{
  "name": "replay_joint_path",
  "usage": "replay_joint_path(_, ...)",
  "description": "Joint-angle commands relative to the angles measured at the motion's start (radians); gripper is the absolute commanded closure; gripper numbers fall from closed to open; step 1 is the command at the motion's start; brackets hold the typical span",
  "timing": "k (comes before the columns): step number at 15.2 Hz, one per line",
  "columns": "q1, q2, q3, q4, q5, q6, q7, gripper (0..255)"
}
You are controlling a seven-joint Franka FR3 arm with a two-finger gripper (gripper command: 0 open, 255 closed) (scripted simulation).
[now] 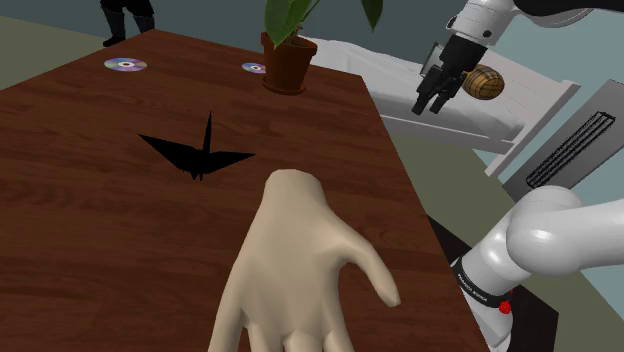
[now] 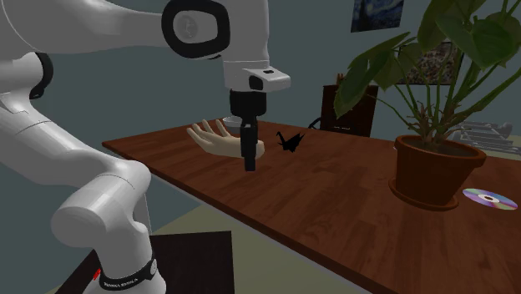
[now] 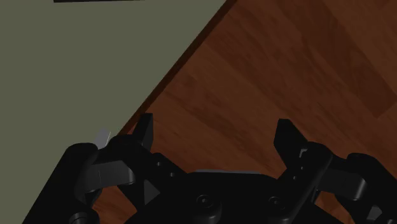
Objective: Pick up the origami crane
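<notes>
A brown wooden table [image 1: 80, 200] is carrying a black origami crane [image 1: 200, 155]; at its two o'clock in the shoulder view, the gripper [image 1: 432, 103] is hovering released, fingers apart and empty.

Dark red-brown wood table [image 1: 90, 230] fills the shoulder view's left. Olive floor [image 3: 76, 70] beside its edge. Grey-blue wall [image 2: 317, 42]; framed picture [image 2: 377, 14] upper right, dark chair [image 2: 355, 113] below it.

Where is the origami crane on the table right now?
In the shoulder view the black crane sits on the wooden table, left of centre, between the beige model hand nearer the camera and the potted plant farther back.
</notes>
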Motion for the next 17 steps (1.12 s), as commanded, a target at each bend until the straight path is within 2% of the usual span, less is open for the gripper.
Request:
replay_joint_path(1, 0.000, 0.000, 0.000, 0.000, 0.000, 0.000, 0.000, 0)
replay_joint_path(9, 0.036, 0.077, 0.207, 0.046, 0.111, 0.025, 0.301, 0)
replay_joint_path(17, 0.048, 0.261, 0.400, 0.189, 0.171, 0.064, 0.600, 0)
